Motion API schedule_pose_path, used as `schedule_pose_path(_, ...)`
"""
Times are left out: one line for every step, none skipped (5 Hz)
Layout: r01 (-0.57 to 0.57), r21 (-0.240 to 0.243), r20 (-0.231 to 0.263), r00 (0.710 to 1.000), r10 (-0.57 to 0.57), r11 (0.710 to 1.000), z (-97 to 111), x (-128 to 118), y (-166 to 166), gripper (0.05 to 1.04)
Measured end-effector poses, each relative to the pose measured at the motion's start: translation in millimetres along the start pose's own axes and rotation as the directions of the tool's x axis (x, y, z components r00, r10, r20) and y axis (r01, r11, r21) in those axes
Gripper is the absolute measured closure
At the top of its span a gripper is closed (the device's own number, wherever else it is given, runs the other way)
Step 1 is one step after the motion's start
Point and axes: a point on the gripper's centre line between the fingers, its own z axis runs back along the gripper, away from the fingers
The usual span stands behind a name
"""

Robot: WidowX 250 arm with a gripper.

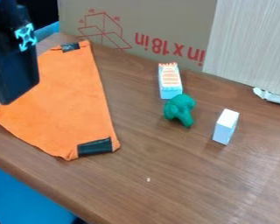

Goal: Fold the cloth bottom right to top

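Observation:
An orange cloth lies on the left part of the wooden table, one long edge running from its top corner down to its bottom right corner. Black tape marks the top corner and the bottom right corner, and both lie on the tabletop. The black gripper hangs at the upper left, over the cloth's left side, and hides part of it. Its fingertips are hidden, so whether it holds anything cannot be told.
On the wooden table, right of the cloth, stand a blue-and-white box, a green broccoli-like toy and a small white block. A cardboard panel rises behind. The table's front edge slants across the lower left.

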Motion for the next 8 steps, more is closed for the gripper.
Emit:
schedule_pose_path(0.006,-0.006,-0.004,1.000,-0.006,1.000,-1.9,-0.3,-0.9,0.084)
schedule_pose_path(-0.001,-0.028,0.035,0.999,0.002,1.000,-8.3,10.6,3.4,0.085)
schedule_pose_path(0.044,-0.080,0.053,0.998,-0.040,0.996,-25.2,19.8,6.7,0.084)
schedule_pose_path(0.105,-0.129,0.077,0.992,-0.096,0.986,-50.9,34.9,15.7,0.084)
schedule_pose_path(0.140,-0.134,0.097,0.987,-0.128,0.981,-68.7,50.3,22.9,0.084)
schedule_pose_path(0.270,-0.048,0.133,0.956,-0.262,0.962,-92.5,60.4,30.4,0.084)
schedule_pose_path(0.382,0.094,0.179,0.902,-0.394,0.919,-110.0,66.8,36.7,0.084)
schedule_pose_path(0.443,0.223,0.227,0.843,-0.488,0.869,-122.7,66.2,40.9,0.084)
